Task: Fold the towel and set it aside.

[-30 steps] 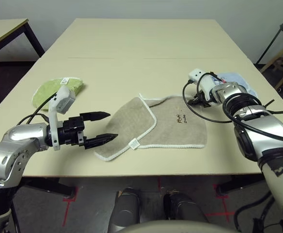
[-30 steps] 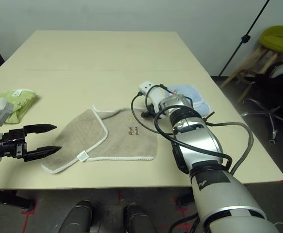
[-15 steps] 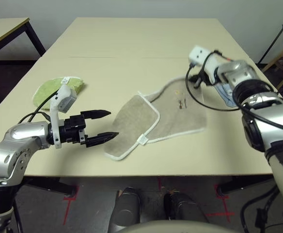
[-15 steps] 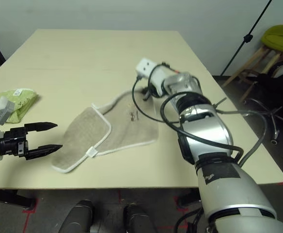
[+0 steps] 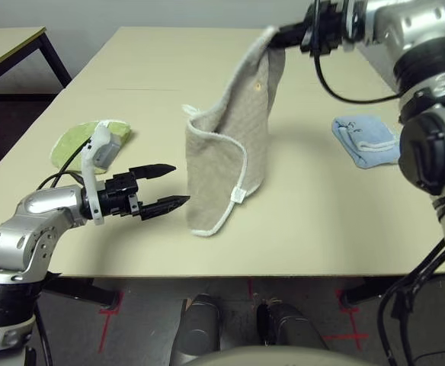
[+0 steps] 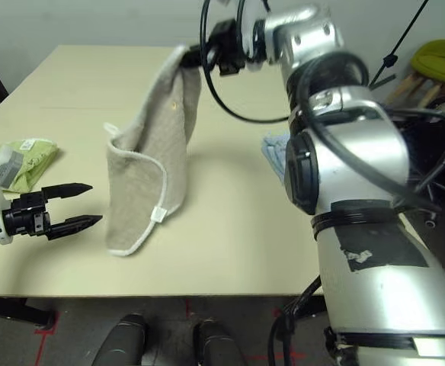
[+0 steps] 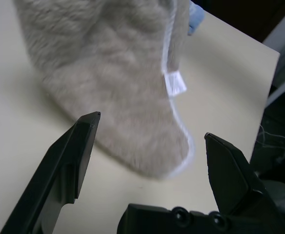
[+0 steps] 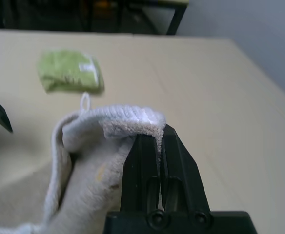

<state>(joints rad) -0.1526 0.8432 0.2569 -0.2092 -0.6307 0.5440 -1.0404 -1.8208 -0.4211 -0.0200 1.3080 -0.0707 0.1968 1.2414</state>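
- Table (image 5: 207,69) — pale beige, broad, carrying every cloth here.
- Towel (image 5: 230,145) hanging over the middle of the table: beige-grey terry with white stitched edging, lifted by one top corner, draped in a loose vertical fold, lowest edge touching or just grazing the table surface — cannot tell which.
- White tag (image 5: 238,196) dangling from the towel's edging low on the side toward the light blue cloth; small dark mark (image 5: 260,87) faintly visible high on the towel.
- Right gripper (image 5: 277,36) raised above the towel, pinched tight on its top corner; in the right wrist view, both fingers (image 8: 154,161) pressed together with the white-edged hem bunched over their tips.
- Left gripper (image 5: 173,185) low, just beside the towel's bottom edge on the side toward the green cloth, spread wide and holding nothing; in the left wrist view, the towel's rounded lower corner seen between the two fingertips (image 7: 86,129) but apart from them.
- Light blue folded cloth (image 5: 366,139) lying flat, well apart from the towel on the right gripper's side.
- Green folded cloth (image 5: 78,142) lying flat, well apart from the towel on the opposite side, behind the left gripper.
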